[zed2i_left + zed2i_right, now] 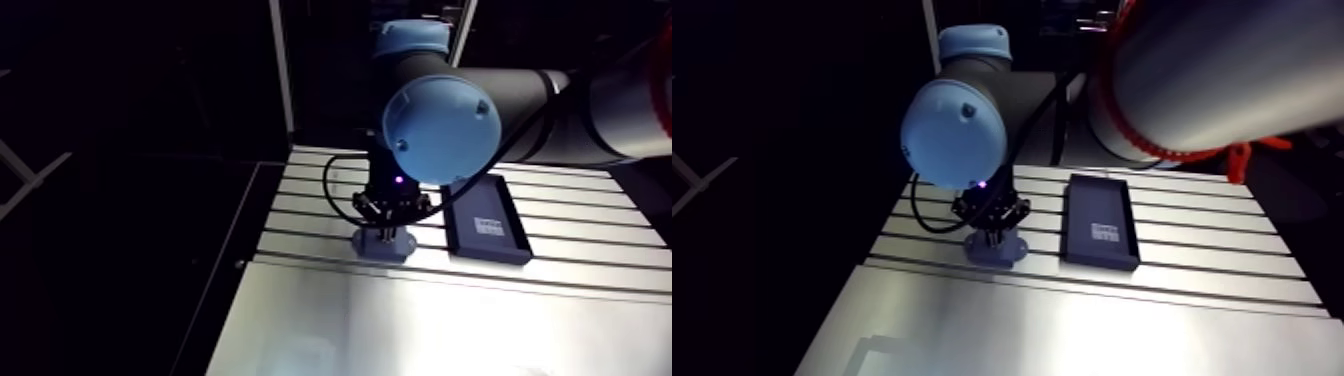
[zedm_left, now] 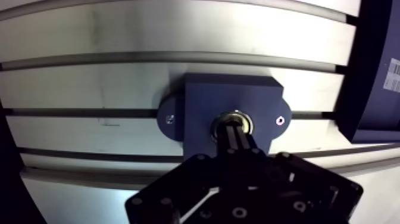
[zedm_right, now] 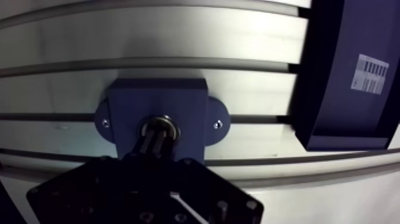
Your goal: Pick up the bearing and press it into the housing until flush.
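The hand [image 2: 233, 131] is clenched. Its two fingers [image 2: 237, 146] are drawn together into one narrow column, with nothing gripped between them, and the tips are set down on the bearing [image 2: 244, 120]. The bearing sits in the bore at the middle of the housing [image 2: 202, 101] and shows only as a bright metal ring around the fingertips. Whether its top face is level with the block yet cannot be told from these views.

This looks like the pressing step. To do it well, the push should go straight down the line of the bore and stay centred on the ring, because an off-centre load could cock the bearing and jam it. Pressing should end once the ring sits even with the housing face all round.

The bearing lies flat with its axis upright, pointing up at the hand. Being round, it has no long axis across the tabletop [image 2: 89, 83]. The housing is a dark blue square block with a small screw ear [image 2: 169, 118] on each side. Its long axis, through the ears, runs along the tabletop slots. A dark tray [image 3: 339, 89] bearing a white label [image 3: 371, 74] lies just beside the housing, apart from it.
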